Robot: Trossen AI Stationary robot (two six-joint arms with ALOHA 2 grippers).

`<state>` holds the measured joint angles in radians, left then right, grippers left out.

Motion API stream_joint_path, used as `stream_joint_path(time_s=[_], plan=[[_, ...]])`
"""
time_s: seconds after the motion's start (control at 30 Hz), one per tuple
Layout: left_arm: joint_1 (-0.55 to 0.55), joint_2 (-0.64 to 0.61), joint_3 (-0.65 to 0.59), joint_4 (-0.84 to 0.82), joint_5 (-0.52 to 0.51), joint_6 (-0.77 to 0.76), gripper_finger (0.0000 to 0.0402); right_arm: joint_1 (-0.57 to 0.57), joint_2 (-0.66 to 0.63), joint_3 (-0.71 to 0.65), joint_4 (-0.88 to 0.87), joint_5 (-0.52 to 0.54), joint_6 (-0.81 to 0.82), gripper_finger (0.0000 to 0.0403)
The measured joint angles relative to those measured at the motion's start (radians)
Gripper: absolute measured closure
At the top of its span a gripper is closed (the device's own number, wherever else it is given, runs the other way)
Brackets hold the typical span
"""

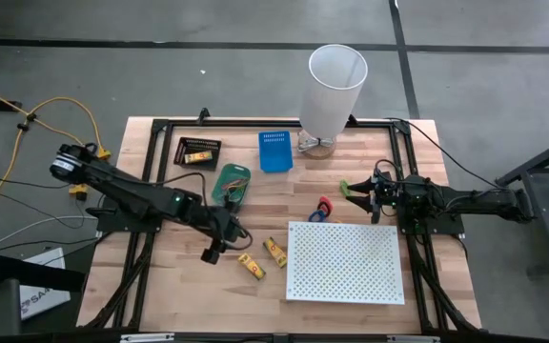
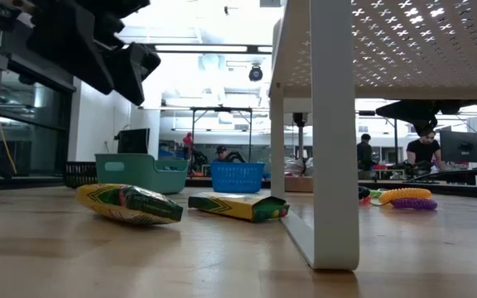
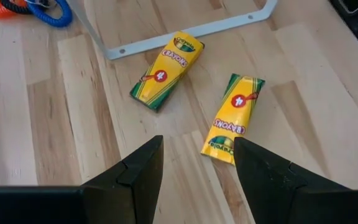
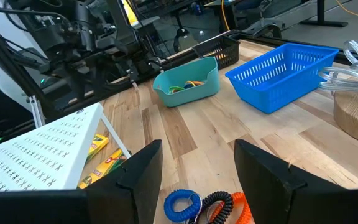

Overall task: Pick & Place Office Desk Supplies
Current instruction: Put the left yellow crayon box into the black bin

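The left gripper [image 1: 212, 255] hangs with jaws spread and empty in the lower left of the high view, just left of two crayon packs [image 1: 251, 267] [image 1: 274, 252] lying on the table [image 1: 160, 295] beside the perforated board [image 1: 344, 262]. In the left wrist view both packs [image 3: 166, 70] [image 3: 235, 118] lie above its fingers [image 3: 135, 177]. A third pack [image 1: 196, 157] sits in the black tray [image 1: 198, 151] at upper left. Coiled loops [image 1: 320, 210] lie near the centre. The right gripper [image 1: 360, 191] waits at centre right, spread and empty.
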<state>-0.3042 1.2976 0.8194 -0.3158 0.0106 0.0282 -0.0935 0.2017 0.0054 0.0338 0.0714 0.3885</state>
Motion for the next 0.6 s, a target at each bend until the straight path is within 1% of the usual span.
stream_joint_path(time_s=[0.17,0.33,0.6], plan=[[0.000,0.123,0.137,-0.101,0.002,0.002,0.0215,0.000,0.000,0.000,0.000,0.000,0.000,0.0215],[0.000,0.259,0.255,-0.138,0.059,0.034,0.0215,0.000,0.000,0.000,0.000,0.000,0.000,0.0215],[0.000,0.437,0.430,-0.238,0.094,0.039,0.0215,0.000,0.000,0.000,-0.001,0.000,0.000,0.0215]])
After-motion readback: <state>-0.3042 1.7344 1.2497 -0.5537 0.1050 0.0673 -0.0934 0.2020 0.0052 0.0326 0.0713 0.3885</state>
